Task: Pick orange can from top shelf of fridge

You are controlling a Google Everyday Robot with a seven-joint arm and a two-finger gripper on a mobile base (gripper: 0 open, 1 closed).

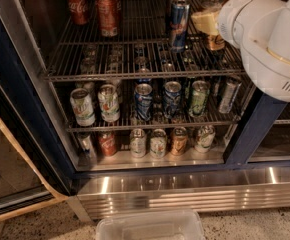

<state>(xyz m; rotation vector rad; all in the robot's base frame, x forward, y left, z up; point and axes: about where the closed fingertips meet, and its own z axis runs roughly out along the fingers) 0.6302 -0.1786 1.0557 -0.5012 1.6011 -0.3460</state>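
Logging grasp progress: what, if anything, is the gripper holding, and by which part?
The orange can, by its side. The gripper sits against the orange can at the right end of the top shelf; its fingers are closed around it.
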